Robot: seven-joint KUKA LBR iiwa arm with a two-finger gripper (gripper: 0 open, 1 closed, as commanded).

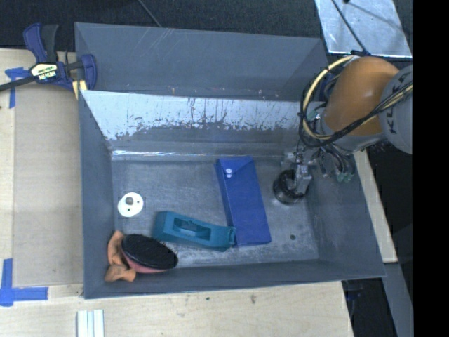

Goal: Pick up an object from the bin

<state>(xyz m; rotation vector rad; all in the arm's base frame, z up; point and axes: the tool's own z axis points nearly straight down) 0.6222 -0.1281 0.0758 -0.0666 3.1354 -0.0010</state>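
Note:
My gripper [299, 177] hangs low over the right part of the bin floor. Right under it, slightly to its left, lies a small dark round thing [283, 191]; whether the gripper touches it is unclear. A flat blue rectangular box [243, 201] lies lengthwise in the middle of the floor, just left of the gripper.
A teal tool with a slot [191, 231] lies against the blue box's lower left corner. Further left, in the bin's near left corner, a black oval brush [149, 252] rests on an orange-tan cloth [115, 261]. A small white disc [130, 203] lies at the left.

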